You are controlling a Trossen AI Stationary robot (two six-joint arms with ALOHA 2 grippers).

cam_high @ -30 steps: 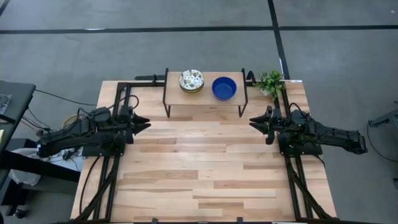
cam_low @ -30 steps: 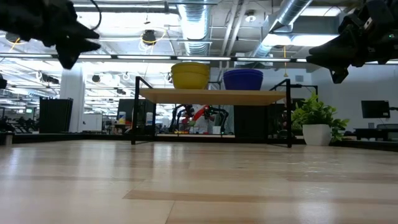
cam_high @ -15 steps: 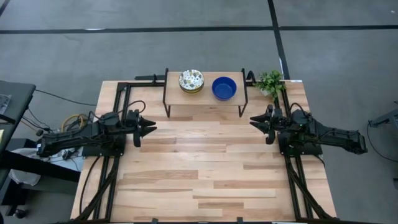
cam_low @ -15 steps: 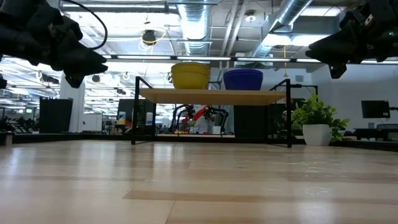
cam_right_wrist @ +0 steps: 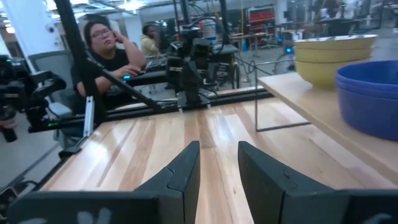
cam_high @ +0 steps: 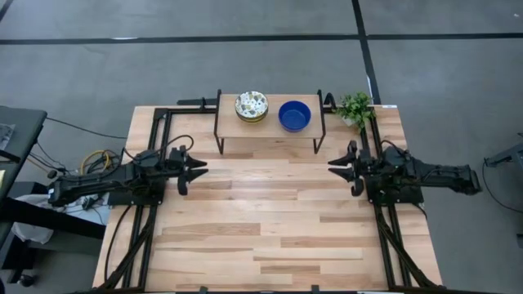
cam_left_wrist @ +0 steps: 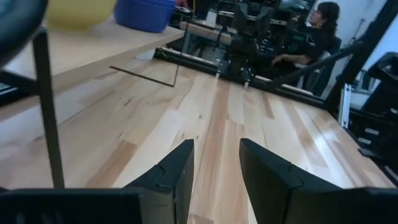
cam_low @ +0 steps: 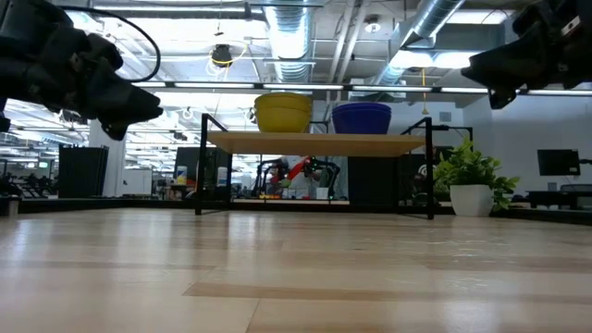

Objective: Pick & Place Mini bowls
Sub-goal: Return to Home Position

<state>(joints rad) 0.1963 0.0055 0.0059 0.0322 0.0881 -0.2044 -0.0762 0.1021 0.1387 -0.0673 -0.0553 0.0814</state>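
Two stacks of mini bowls stand on a low wooden shelf (cam_high: 270, 126) at the table's far middle. The patterned white stack (cam_high: 251, 106) is yellow outside (cam_low: 283, 111); the blue stack (cam_high: 294, 115) stands to its right (cam_low: 361, 117). My left gripper (cam_high: 200, 169) hovers level over the table's left side, open, with nothing between its fingers (cam_left_wrist: 216, 146). My right gripper (cam_high: 333, 167) hovers level over the right side, facing the left one, open and empty (cam_right_wrist: 219, 146). Both are clear of the shelf and above the tabletop.
A small potted plant (cam_high: 355, 107) stands at the far right corner beside the shelf. Black metal rails (cam_high: 155, 131) run along the table's left, right and far sides. Bare wood (cam_high: 261, 212) lies between the arms. A seated person (cam_right_wrist: 106, 50) shows beyond the table.
My left gripper has sunk toward the table and reached a little toward the table's middle, tipping to level. My right gripper has stayed in place and rolled slightly about its own axis. The bowls have not moved.
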